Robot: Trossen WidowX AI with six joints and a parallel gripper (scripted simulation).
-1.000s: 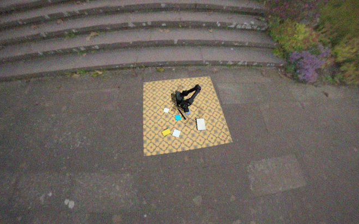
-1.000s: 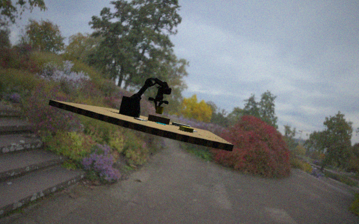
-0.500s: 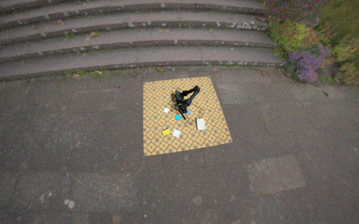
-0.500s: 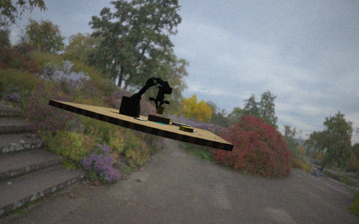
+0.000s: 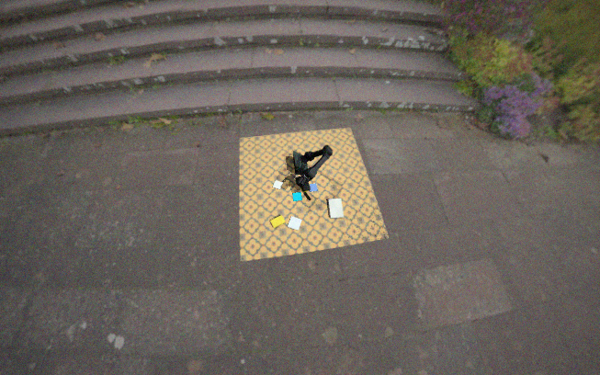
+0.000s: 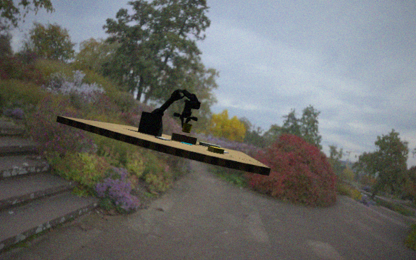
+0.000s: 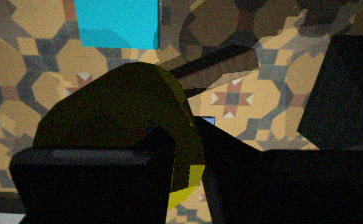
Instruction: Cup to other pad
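My gripper (image 5: 302,187) (image 6: 186,123) (image 7: 184,123) is shut on the yellow cup (image 6: 186,129) (image 7: 107,107), holding it roughly upright in the air above the dark barrier (image 5: 307,196) (image 6: 183,138) (image 7: 219,67). The cyan pad (image 5: 297,197) (image 6: 187,143) (image 7: 119,22) lies on one side of the barrier. The blue pad (image 5: 313,187) lies on the other side, and only a sliver shows in the wrist view (image 7: 208,120). The cup's inside is dark and the marbles cannot be made out.
A yellow block (image 5: 277,221) (image 6: 215,149) and a white square (image 5: 294,223) lie beyond the cyan pad. A smaller white square (image 5: 277,185) (image 6: 163,137) lies nearer the arm's base. A larger white box (image 5: 335,208) lies on the blue pad's side.
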